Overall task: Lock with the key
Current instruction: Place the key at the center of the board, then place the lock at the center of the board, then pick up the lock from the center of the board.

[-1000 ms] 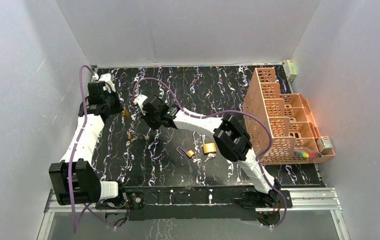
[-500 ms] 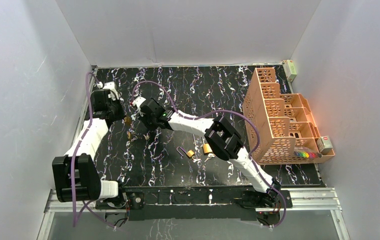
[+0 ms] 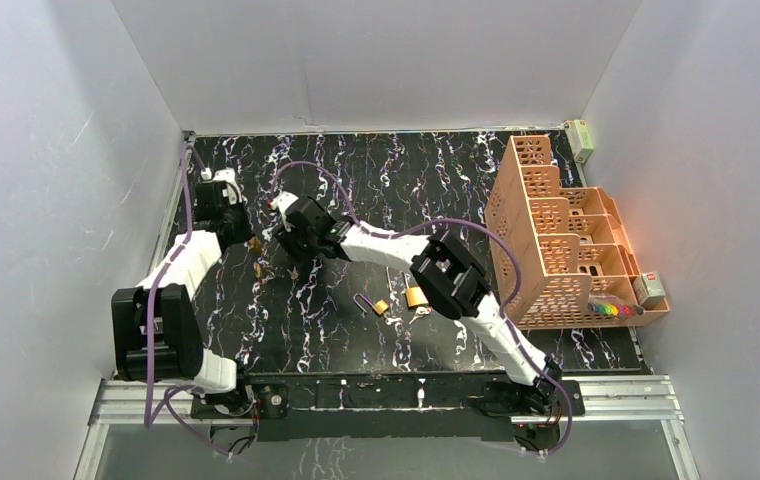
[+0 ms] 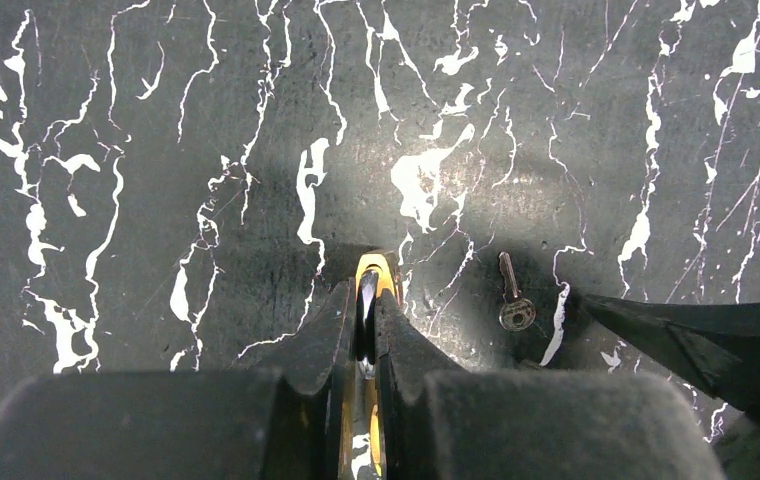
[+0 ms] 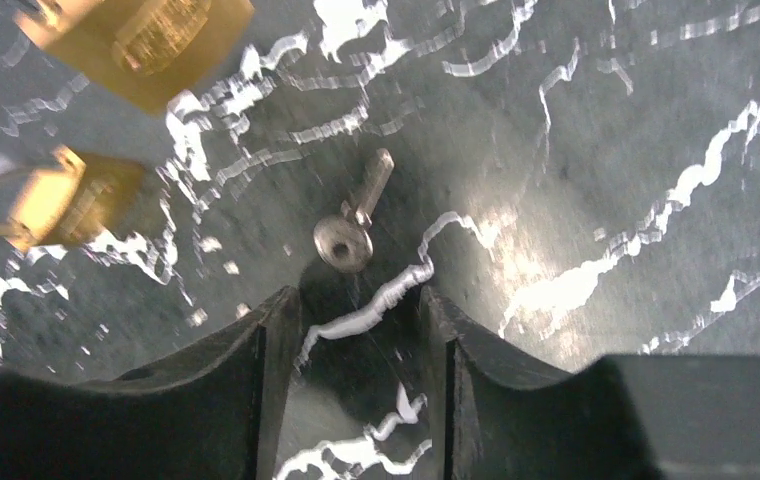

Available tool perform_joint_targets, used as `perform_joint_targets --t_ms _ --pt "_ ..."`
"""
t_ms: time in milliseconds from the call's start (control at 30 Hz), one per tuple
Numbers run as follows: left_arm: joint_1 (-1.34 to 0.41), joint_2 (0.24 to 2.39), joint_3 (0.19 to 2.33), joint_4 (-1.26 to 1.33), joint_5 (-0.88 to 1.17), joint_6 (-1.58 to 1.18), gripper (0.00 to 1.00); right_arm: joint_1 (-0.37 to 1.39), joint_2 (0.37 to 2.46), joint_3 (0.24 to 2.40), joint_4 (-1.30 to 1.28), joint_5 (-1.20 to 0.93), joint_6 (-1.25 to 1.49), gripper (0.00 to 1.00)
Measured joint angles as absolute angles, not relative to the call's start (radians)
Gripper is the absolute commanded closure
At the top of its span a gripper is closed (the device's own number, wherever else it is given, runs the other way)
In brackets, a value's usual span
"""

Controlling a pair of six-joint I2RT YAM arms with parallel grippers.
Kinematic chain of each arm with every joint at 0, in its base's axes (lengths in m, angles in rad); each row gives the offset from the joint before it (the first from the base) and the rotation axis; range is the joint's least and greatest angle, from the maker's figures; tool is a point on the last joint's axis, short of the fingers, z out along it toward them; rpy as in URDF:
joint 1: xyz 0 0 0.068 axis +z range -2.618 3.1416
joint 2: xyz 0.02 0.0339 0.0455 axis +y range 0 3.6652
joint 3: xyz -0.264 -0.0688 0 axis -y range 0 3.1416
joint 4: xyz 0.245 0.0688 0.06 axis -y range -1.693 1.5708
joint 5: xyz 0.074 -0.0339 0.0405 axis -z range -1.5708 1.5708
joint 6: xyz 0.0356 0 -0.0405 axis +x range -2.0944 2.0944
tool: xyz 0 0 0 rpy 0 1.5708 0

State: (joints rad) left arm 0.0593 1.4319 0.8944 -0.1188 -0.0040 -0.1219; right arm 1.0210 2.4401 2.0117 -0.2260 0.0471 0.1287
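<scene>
brass padlock (image 4: 376,264) is gripped by left tool (image 4: 366,305) | right tool (image 5: 359,310) is held open | key (image 5: 348,232) is laid flat on tabletop (image 5: 606,150), just ahead of right tool

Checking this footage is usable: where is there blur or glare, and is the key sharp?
Right wrist: key sharp, padlocks upper left blurred, glare on the table at right. Left wrist: key sharp, lit pool mid-table, own fingers dark and soft. Top external: sharp, orange glow beside the rack.
</scene>
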Motion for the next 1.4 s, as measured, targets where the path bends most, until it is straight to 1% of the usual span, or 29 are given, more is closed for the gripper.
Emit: perform_joint_targets --t_ms 33,233,333,400,500,633,700,767,867,1067,1200,1267,1333,1400 --pt "0.059 1.439 0.894 -0.12 -0.004 -0.12 1.0 1.018 2.429 1.984 -0.209 0.047 0.134 0.41" --pt "0.05 1.48 0.895 -0.11 -0.004 -0.111 1.0 0.975 2.257 1.74 -0.13 0.053 0.145 0.22" --pt "0.043 1.499 0.899 -0.101 -0.004 -0.104 1.0 0.953 2.152 1.678 -0.115 0.07 0.122 0.16" --pt "0.037 1.501 0.899 -0.099 -0.007 -0.101 1.0 0.942 2.078 1.638 -0.106 0.083 0.103 0.14" --pt "0.027 1.501 0.899 -0.098 -0.02 -0.095 1.0 0.936 1.932 1.545 -0.109 0.096 0.077 0.13" --pt "0.02 1.501 0.9 -0.099 -0.034 -0.088 0.92 0.942 1.704 1.348 -0.125 0.102 0.068 0.12" --pt "0.017 1.501 0.903 -0.105 -0.038 -0.086 0.86 0.944 1.631 1.27 -0.138 0.101 0.072 0.12" --pt "0.017 1.501 0.905 -0.112 -0.038 -0.084 0.83 0.947 1.552 1.183 -0.17 0.098 0.078 0.12" --pt "0.017 1.501 0.915 -0.12 -0.038 -0.086 0.76 0.955 1.459 1.076 -0.231 0.086 0.101 0.11" --pt "0.017 1.498 0.929 -0.123 -0.033 -0.09 0.68 1.028 1.409 0.945 -0.264 0.096 0.172 0.11" --pt "0.017 1.497 0.944 -0.14 -0.029 -0.095 0.62 1.074 1.428 0.892 -0.265 0.108 0.224 0.12" --pt "0.017 1.497 0.957 -0.147 -0.027 -0.098 0.57 1.082 1.448 0.886 -0.262 0.118 0.24 0.13" --pt "0.017 1.496 0.977 -0.152 -0.026 -0.101 0.52 1.087 1.475 0.886 -0.253 0.131 0.247 0.15" --pt "0.017 1.495 0.995 -0.158 -0.026 -0.106 0.5 1.089 1.502 0.886 -0.247 0.14 0.248 0.18"
